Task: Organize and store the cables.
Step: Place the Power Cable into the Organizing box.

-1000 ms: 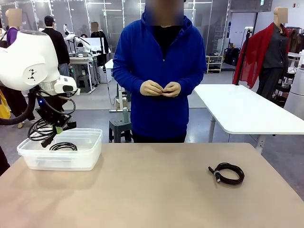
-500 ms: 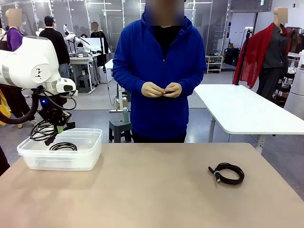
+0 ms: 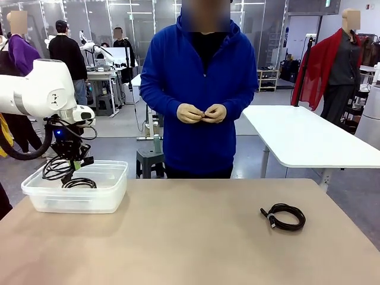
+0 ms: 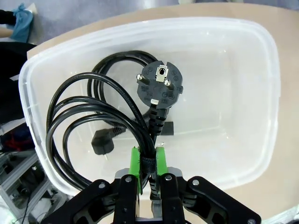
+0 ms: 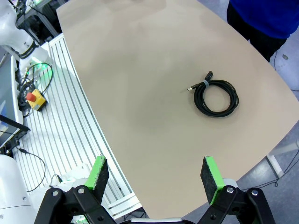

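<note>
Item one: left gripper (image 4: 148, 164), jaws nearly together and clamped on a power cord (image 4: 140, 126). The green pads (image 4: 135, 163) squeeze the banded neck of its coil. We see the round two-pin plug (image 4: 159, 86) facing the wrist camera and the loops drooping to one side. From the front we place this gripper (image 3: 76, 164) and its power cord (image 3: 56, 168) over a clear bin (image 3: 113, 178). We cannot tell whether the lowest loops touch the bin. Item two: a second cord (image 3: 79, 183), coiled flat on the bin floor. From the left wrist we also note an angled black plug (image 4: 103, 142) on that floor, though which cord owns it we cannot tell. Item three: a thin cable (image 3: 284, 217), coiled and lying on the tan table (image 3: 190, 243) at the robot's right, well apart from the bin. Item four: right gripper (image 5: 154, 173), jaws spread wide with nothing between them, high above the near table edge, the thin cable (image 5: 216, 97) far beyond its fingertips. Item five: a person (image 3: 199, 89) in a blue top at the far side, both hands (image 3: 202, 112) joined in front of the body.
</note>
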